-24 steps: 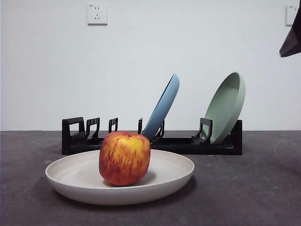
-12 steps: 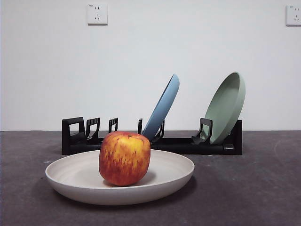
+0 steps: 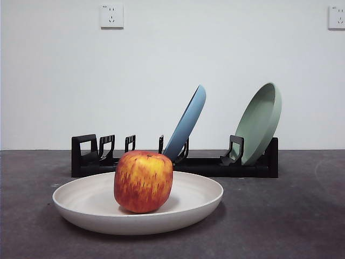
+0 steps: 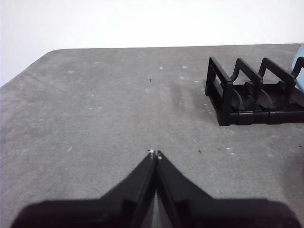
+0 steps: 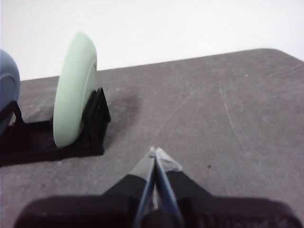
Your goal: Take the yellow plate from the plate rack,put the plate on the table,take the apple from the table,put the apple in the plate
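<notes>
The cream yellow plate (image 3: 81,202) lies flat on the dark grey table (image 3: 291,216) in the front view. The red and yellow apple (image 3: 143,181) stands in its middle. Behind them runs the black plate rack (image 3: 210,164), whose loop end (image 4: 225,97) also shows in the left wrist view. My left gripper (image 4: 155,154) is shut and empty above bare table, off the rack's end. My right gripper (image 5: 155,153) is shut and empty too, held off the rack's other end (image 5: 95,121). Neither gripper appears in the front view.
A blue plate (image 3: 187,121) leans in the rack's middle slots and a sage-green plate (image 3: 260,123) stands at its right end. The green plate (image 5: 73,90) is also near my right gripper. Two wall sockets (image 3: 111,15) sit high on the white wall.
A black arm tip at the top right corner of the front view one second ago has gone out of view. The plate, apple and rack have stayed put.
</notes>
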{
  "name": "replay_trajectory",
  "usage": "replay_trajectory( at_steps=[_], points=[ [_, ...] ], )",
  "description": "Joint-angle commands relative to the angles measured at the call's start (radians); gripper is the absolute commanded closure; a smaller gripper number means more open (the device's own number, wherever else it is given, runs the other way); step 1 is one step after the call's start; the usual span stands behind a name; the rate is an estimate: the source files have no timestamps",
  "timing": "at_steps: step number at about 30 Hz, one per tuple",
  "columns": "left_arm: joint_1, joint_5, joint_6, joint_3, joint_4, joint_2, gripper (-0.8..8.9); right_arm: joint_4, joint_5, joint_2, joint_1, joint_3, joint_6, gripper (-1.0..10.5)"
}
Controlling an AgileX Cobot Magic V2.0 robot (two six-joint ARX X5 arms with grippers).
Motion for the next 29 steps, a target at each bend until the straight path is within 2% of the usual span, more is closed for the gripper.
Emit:
replay_trajectory(
  at_steps=[1,11,16,29],
  points=[
    [0.003,0.000,0.001,-0.014,0.005,-0.001,8.16,0.014,-0.001,-0.025,0.002,-0.044,0.004,9.5],
    [0.003,0.000,0.001,-0.014,0.005,-0.001,8.16,-0.055,0.002,-0.076,0.050,-0.078,0.010,9.5],
    [0.003,0.000,0.001,-0.014,0.006,-0.001,8.16,-0.055,-0.027,-0.075,0.054,-0.078,0.030,9.5],
    [0.003,0.000,0.001,-0.014,0.006,-0.001,8.16,-0.054,-0.019,-0.073,0.054,-0.078,0.029,9.5]
  ],
)
